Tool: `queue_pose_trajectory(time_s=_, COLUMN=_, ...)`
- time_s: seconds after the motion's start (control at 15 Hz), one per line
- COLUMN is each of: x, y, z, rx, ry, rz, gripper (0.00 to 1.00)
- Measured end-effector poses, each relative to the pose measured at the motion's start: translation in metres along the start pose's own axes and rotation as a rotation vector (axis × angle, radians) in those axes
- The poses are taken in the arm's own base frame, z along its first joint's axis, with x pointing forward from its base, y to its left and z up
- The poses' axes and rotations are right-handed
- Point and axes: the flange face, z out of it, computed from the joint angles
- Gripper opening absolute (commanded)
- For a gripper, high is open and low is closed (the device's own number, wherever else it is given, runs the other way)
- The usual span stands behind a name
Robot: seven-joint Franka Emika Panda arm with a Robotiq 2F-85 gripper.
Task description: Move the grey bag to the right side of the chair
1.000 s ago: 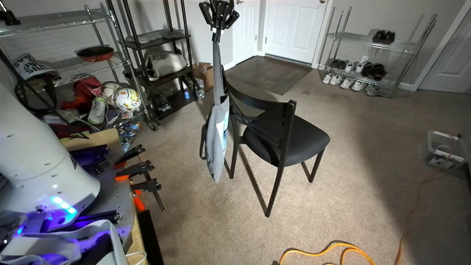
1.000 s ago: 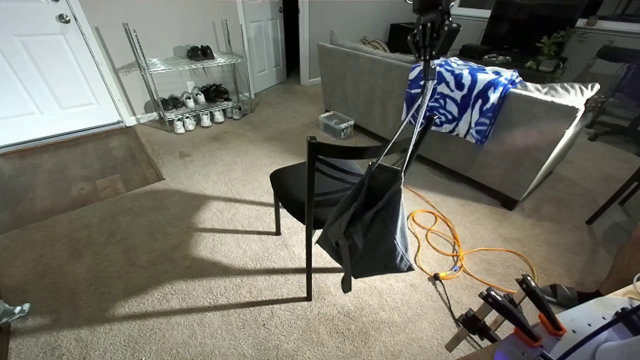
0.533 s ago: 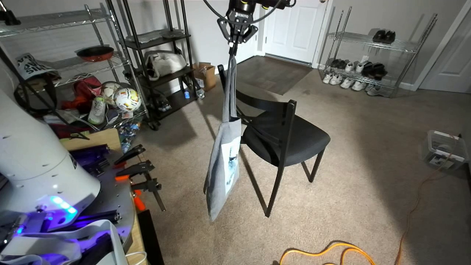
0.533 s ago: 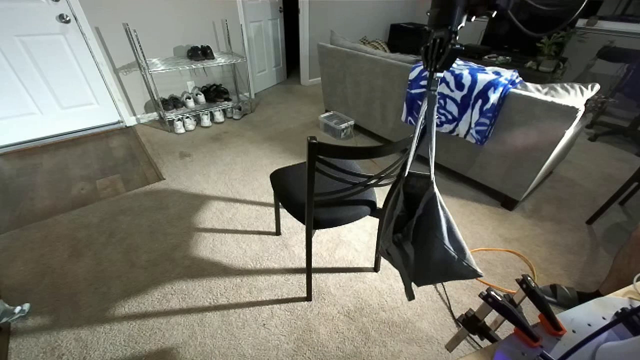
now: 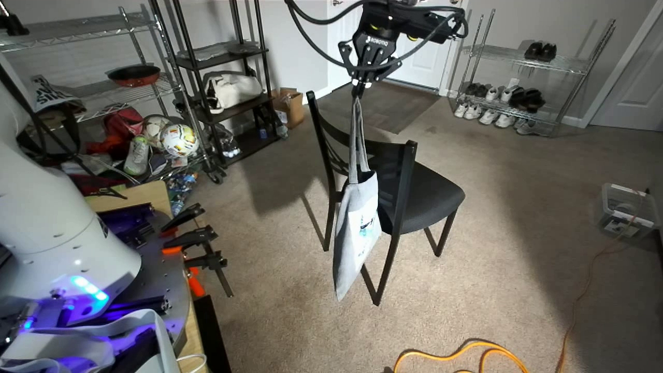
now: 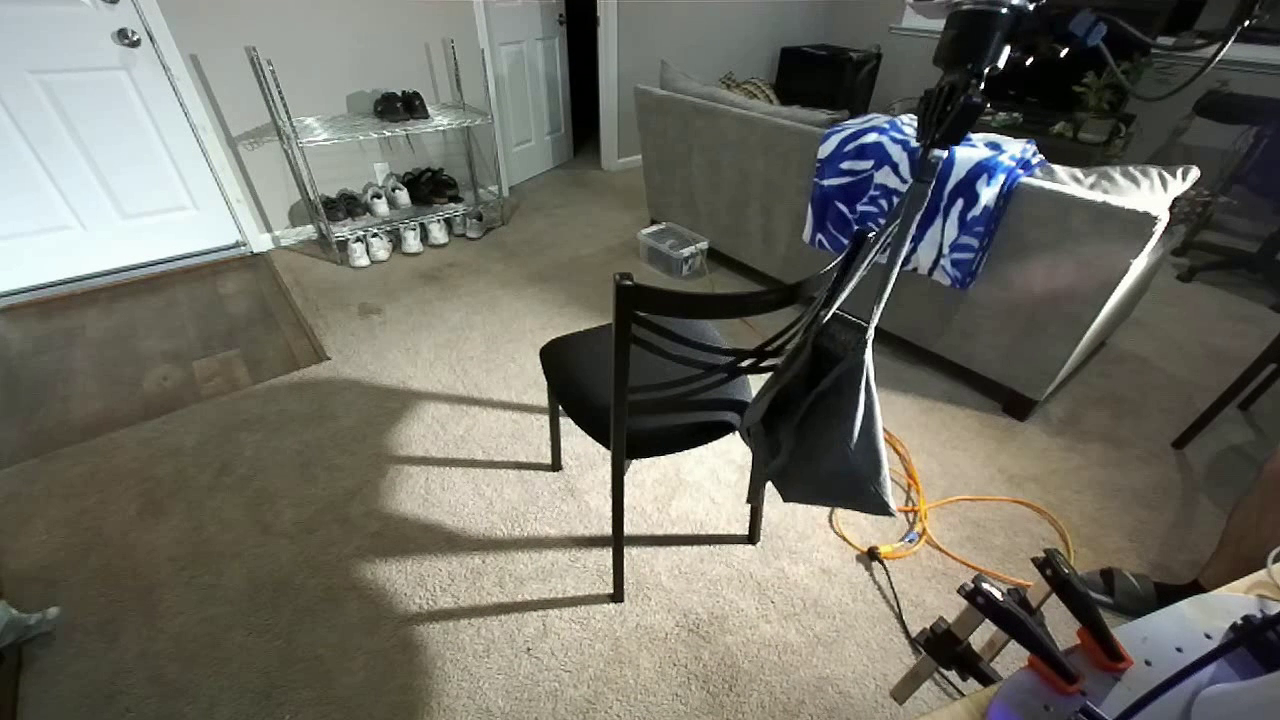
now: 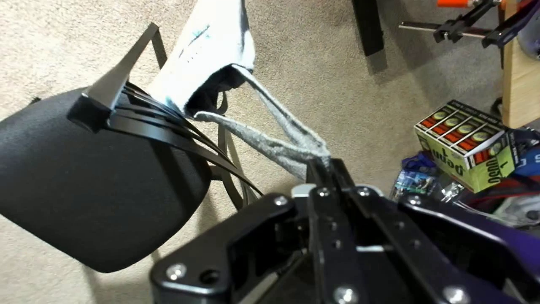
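Observation:
The grey bag (image 5: pixel 357 228) hangs by its loop handles from my gripper (image 5: pixel 358 92), apparently off the floor. My gripper is shut on the handles; in the wrist view its fingertips (image 7: pixel 316 171) pinch them and the bag (image 7: pixel 211 38) hangs open-mouthed below. The black chair (image 5: pixel 427 199) stands with its backrest toward the bag. In an exterior view the bag overlaps the backrest and the gap between the back legs. In an exterior view the bag (image 6: pixel 835 430) hangs by the chair's (image 6: pixel 650 385) right-hand backrest post, partly covering it. Whether bag and chair touch, I cannot tell.
Carpet (image 5: pixel 279 311) lies around the chair. An orange cord (image 6: pixel 900 500) lies on the floor. Clamps (image 5: pixel 197 238) stick out from the robot's table. Shelves (image 5: pixel 233 57) stand behind, and a grey sofa (image 6: pixel 740 150) with a blue-white blanket. A green box (image 7: pixel 464 143) shows in the wrist view.
My gripper, shut on the handles, has moved rightward in both exterior views. The bag swung along, from left of the chair to across its backrest in an exterior view. The chair has not moved.

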Motion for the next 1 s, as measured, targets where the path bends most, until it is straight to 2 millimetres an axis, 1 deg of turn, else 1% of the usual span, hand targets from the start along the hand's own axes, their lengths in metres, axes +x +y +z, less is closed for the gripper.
queue_pose_trajectory(time_s=0.2, x=-0.031, y=0.016, z=-0.005, rx=-0.004, ry=0.045, rz=0.07, gripper=0.01)
queue_pose_trajectory(time_s=0.33, x=-0.051, y=0.027, z=-0.005, rx=-0.003, ry=0.063, rz=0.11, gripper=0.01)
queue_pose_trajectory(time_s=0.53, x=-0.074, y=0.041, z=-0.004, rx=-0.004, ry=0.074, rz=0.154, gripper=0.01)
queue_pose_trajectory(time_s=0.67, x=-0.083, y=0.048, z=-0.003, rx=-0.007, ry=0.075, rz=0.172, gripper=0.01)
queue_pose_trajectory(time_s=0.8, x=-0.088, y=0.055, z=-0.004, rx=-0.012, ry=0.076, rz=0.186, gripper=0.01)
queue_pose_trajectory(time_s=1.0, x=-0.088, y=0.064, z=-0.011, rx=-0.032, ry=0.079, rz=0.186, gripper=0.01)
